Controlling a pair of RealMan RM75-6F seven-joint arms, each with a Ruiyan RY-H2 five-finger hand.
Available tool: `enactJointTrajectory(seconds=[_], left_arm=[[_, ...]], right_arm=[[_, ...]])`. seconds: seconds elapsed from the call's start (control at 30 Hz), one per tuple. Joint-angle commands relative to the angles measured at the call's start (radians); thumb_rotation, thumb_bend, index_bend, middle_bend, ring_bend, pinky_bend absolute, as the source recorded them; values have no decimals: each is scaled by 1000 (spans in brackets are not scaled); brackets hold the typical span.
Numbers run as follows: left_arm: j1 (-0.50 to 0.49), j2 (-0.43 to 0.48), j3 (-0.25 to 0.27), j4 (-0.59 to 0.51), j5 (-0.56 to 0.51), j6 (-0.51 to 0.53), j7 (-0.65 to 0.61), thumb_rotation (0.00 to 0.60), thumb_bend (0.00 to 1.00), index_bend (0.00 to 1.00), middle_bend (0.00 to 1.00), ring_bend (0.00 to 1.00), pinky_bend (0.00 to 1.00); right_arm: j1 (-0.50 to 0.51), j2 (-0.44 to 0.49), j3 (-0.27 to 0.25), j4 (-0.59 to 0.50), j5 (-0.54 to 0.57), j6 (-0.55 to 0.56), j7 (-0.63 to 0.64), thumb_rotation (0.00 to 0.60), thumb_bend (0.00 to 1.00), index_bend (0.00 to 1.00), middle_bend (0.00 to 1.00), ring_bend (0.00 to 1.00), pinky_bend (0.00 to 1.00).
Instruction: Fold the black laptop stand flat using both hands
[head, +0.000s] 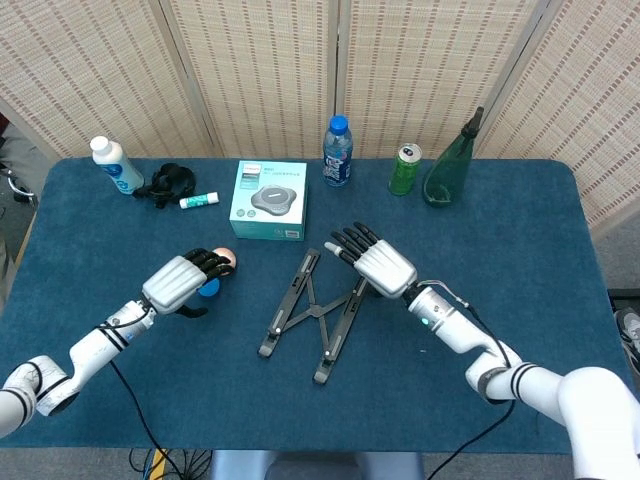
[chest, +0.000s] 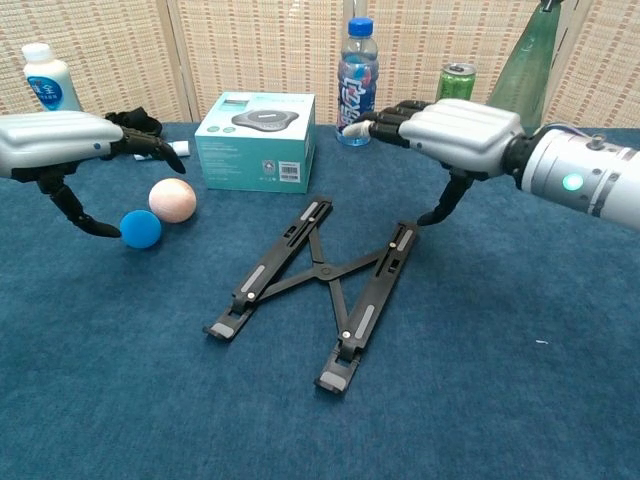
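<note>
The black laptop stand (head: 315, 311) (chest: 322, 283) lies on the blue table, its two bars side by side, joined by thin crossed struts. My right hand (head: 381, 266) (chest: 455, 133) hovers open above the far end of the stand's right bar, thumb pointing down just over it, holding nothing. My left hand (head: 180, 281) (chest: 62, 140) floats open to the left, over the blue ball (chest: 140, 228), well away from the stand.
A peach ball (chest: 172, 199) and the blue ball sit left of the stand. Behind it stand a teal box (head: 268, 200), a water bottle (head: 337, 152), a green can (head: 404, 169) and a green glass bottle (head: 449, 165). A white bottle (head: 115, 166), black strap and small tube lie far left.
</note>
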Motion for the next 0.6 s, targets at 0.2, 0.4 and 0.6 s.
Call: enactJointTrajectory(seconds=[0.2,0.4,0.6], left_arm=[[-79,-128,7,144,40,-13,-79,600,147,107,64,55,88],[-105,-190,16,217,48,-11,-90,600,146,56,33,26,75],[-122,-231,14,244,31,-25,-104,600,146,0,0,0,27]], right_arm=[[-32,79,-36,-165,-42,42,-42,600,0,0,0,0,0],[-31,80,-51,-237,-51,15,-124,600,0,0,0,0,0],[-29,75,-54,-272,-46,-13,-189,600,0,0,0,0,0]])
